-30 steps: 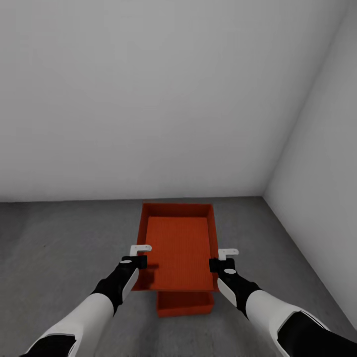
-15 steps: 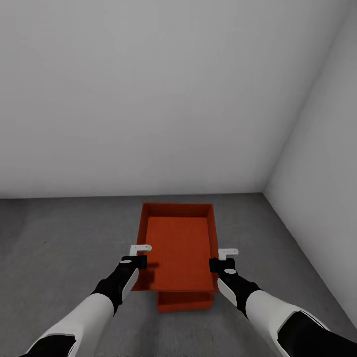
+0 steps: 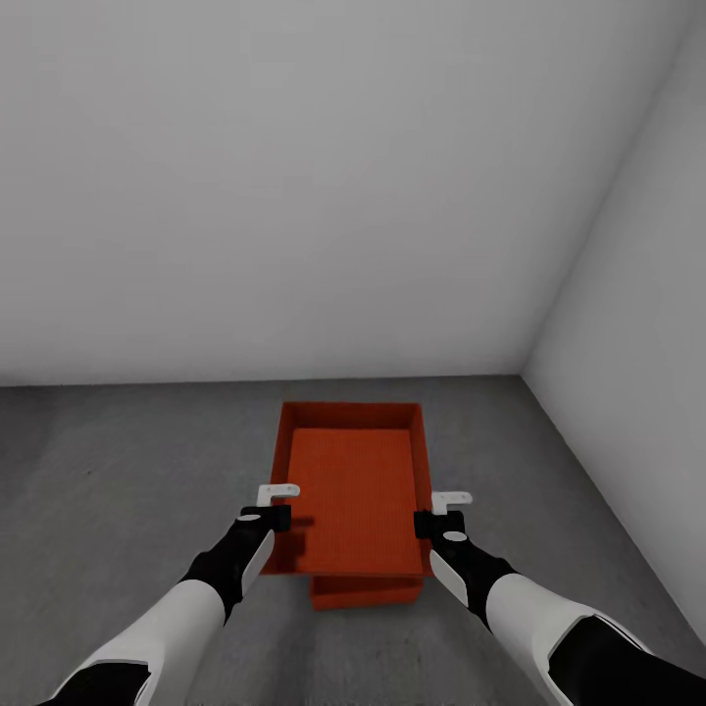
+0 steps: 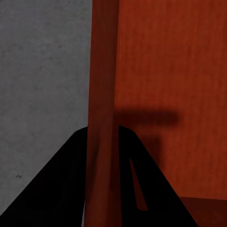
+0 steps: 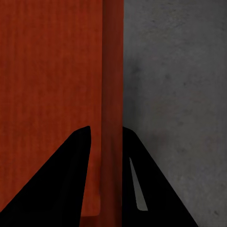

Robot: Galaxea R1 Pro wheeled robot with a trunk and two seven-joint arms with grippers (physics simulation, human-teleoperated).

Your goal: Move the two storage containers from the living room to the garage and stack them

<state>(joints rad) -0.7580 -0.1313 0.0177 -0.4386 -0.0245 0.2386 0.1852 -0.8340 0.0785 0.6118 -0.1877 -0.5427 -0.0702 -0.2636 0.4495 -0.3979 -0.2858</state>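
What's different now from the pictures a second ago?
The upper container, gripped by its side walls in the left gripper and right gripper, covers more of the lower container on the floor, so less of it peeks out. The wall line sits a little higher, so the camera moved too. Both grips stayed the same.

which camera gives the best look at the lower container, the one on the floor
The head view: the lower container peeks out beneath the upper container. In the left wrist view it does not show; in the right wrist view I cannot tell it apart.
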